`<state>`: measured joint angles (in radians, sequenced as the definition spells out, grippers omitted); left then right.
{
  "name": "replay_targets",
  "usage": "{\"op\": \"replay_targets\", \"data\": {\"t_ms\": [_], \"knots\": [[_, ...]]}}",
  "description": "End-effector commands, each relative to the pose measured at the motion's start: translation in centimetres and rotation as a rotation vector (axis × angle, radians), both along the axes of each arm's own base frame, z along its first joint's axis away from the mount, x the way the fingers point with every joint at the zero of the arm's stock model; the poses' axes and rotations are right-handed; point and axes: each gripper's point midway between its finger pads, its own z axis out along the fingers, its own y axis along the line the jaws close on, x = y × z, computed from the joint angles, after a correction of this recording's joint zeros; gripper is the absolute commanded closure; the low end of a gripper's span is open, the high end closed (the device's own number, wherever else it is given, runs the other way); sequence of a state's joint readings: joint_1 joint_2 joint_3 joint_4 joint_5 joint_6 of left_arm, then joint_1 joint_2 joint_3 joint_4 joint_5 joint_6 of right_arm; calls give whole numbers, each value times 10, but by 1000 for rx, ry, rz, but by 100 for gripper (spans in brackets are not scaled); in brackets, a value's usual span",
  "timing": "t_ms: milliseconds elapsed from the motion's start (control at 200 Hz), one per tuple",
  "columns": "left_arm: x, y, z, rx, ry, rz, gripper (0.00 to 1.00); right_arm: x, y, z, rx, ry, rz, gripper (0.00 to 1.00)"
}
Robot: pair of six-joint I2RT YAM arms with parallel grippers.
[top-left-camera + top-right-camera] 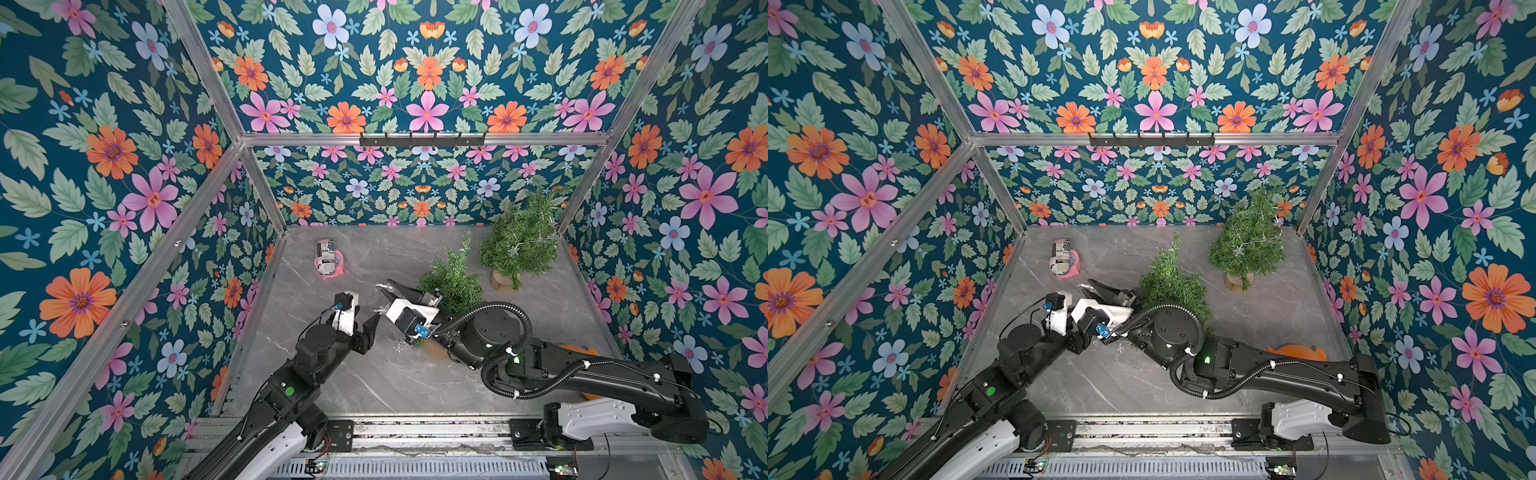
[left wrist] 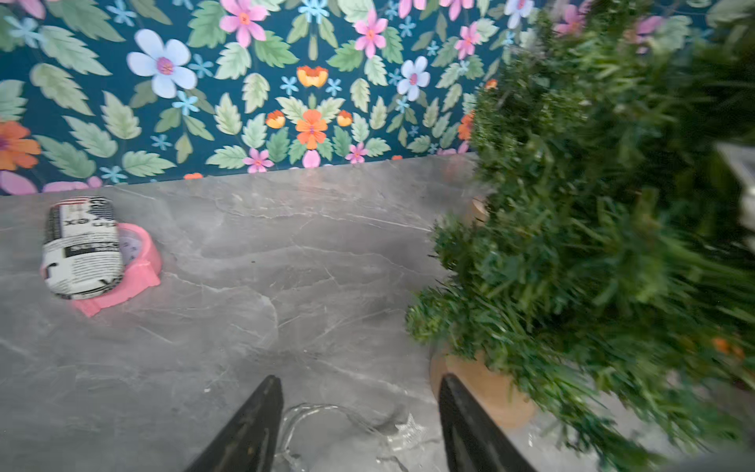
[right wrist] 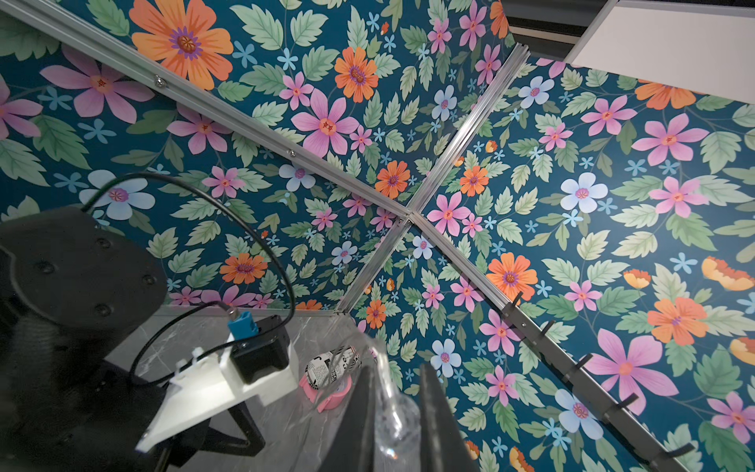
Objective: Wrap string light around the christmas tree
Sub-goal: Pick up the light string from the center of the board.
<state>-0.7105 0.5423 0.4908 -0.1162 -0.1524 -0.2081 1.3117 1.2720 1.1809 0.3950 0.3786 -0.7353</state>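
Found left jaws parted, string light (image 2: 408,428) slack on the desk (image 2: 286,265) between them. Saw right jaws clamped on the same strand, nearer christmas tree (image 1: 451,278) just behind, no loops visible. Judged wrapping barely begun.

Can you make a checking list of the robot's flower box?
Surface: grey marble table.
Job's things: string light on the table by the near tree; far tree carries lights.
Clutter: printed roll on a pink ring; orange thing, half hidden.
Grippers: left gripper open over the string light; right gripper shut on it.
Cables: black hose on the right arm.
Surroundings: flowered walls, metal frame, hook rail.
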Motion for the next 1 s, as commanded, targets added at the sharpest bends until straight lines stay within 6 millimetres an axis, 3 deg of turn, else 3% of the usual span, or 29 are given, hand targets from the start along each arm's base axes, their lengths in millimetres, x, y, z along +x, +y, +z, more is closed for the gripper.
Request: {"op": "replay_targets", "data": {"t_ms": [0,155,310,455,590,800,990], "knots": [[18,15,25,-27,-94,132,55,-2,-10,14,66,-10,-4,100],[23,12,64,-33,-198,129,88,-2,-25,10,85,8,-26,100],[29,23,110,23,-318,196,100,0,-40,-2,99,37,-55,100],[25,24,162,51,-460,194,100,-1,-48,-14,108,80,-50,100],[22,28,198,44,-571,224,100,-9,-53,-22,129,141,3,99],[27,22,225,74,-639,227,100,-33,-51,-44,128,234,163,91],[27,26,246,46,-687,268,100,-38,-42,-64,95,307,209,88]]}}
